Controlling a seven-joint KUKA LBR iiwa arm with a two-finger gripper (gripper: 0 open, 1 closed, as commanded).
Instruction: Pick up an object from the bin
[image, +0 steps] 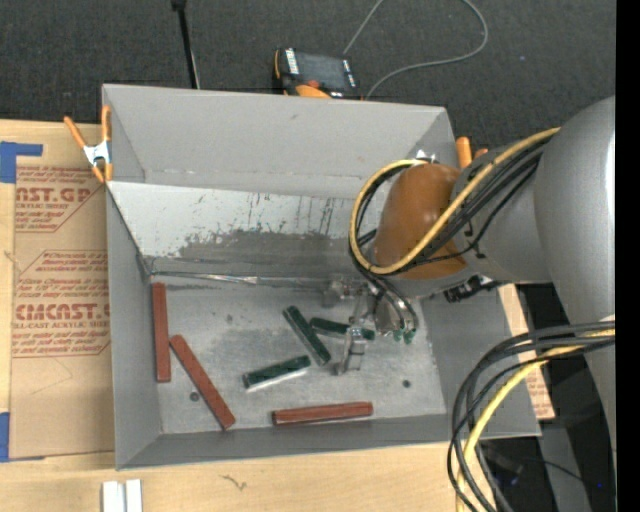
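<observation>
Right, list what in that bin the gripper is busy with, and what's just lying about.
Job in hand:
- gripper, low in the middle of the bin
- short green stick right beside it
- slanted green stick next to that one

Lying about:
- loose green stick further left
- brown stick along the left wall
- slanted brown stick
- brown stick along the front

Worn metal, matt and glossy finishes

The grey bin (130, 300) is showing dull sheet metal, its back wall looking scratched and rough. The reddish-brown sticks (201, 381) are looking matt, the dark green sticks (276, 373) are glinting glossily, and the arm's orange cover (420, 215) is shining smooth.
</observation>
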